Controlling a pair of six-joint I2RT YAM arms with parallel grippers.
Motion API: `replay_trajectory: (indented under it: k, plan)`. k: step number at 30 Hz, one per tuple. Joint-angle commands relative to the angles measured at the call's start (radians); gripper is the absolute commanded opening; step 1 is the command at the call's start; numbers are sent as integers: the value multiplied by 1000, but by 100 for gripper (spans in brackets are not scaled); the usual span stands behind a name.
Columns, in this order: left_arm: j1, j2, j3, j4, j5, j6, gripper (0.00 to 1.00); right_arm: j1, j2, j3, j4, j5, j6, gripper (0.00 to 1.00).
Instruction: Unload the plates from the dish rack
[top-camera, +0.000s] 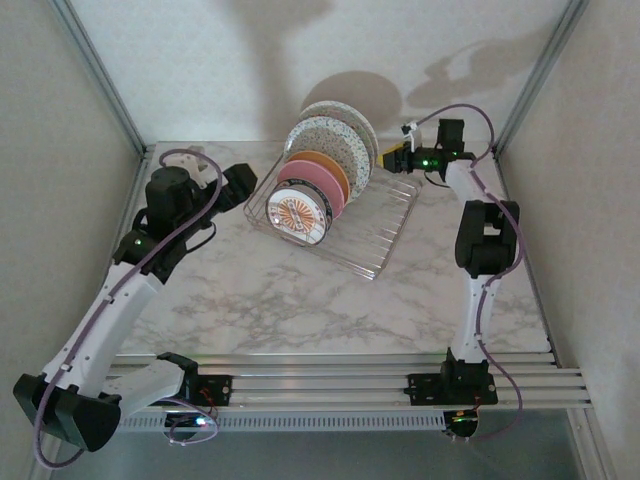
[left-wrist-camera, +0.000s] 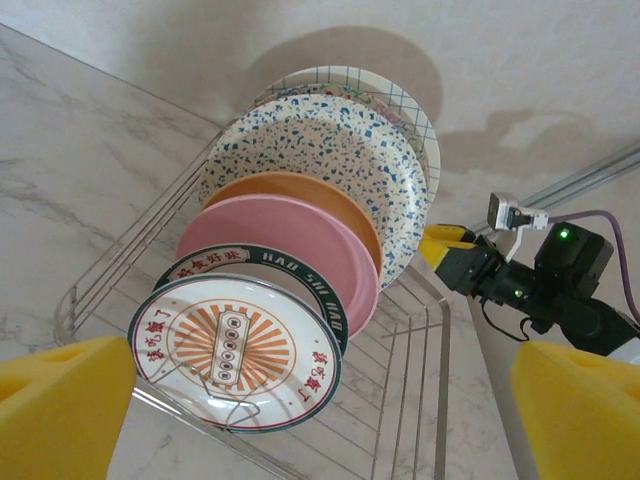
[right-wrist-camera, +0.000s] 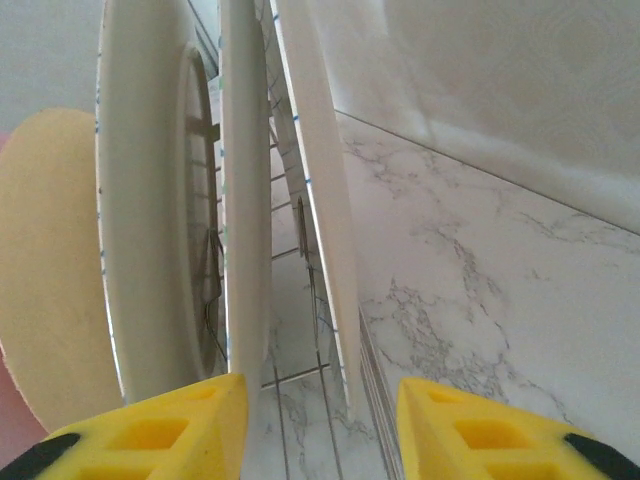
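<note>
The wire dish rack holds several plates standing on edge. From the front: a white sunburst plate, a pink plate, an orange plate, a blue-speckled plate and a grid-patterned rear plate. My right gripper is at the rack's back right corner, closing. In the right wrist view its yellow fingers straddle the rear plate's rim with gaps on both sides. My left gripper hovers left of the rack, open and holding nothing.
A marble tabletop lies in front of the rack. The back wall stands close behind the plates, and metal frame posts rise at the table's corners. The rack's right half holds bare wires.
</note>
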Motion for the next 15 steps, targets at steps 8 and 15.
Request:
replay_trajectory:
  k: [8, 15]
  plan:
    - [-8, -33, 27, -27, 43, 4, 96, 28, 70, 92, -8, 19, 28, 33]
    - [-8, -33, 36, -34, 48, 7, 96, 37, 94, 123, -12, 22, 35, 27]
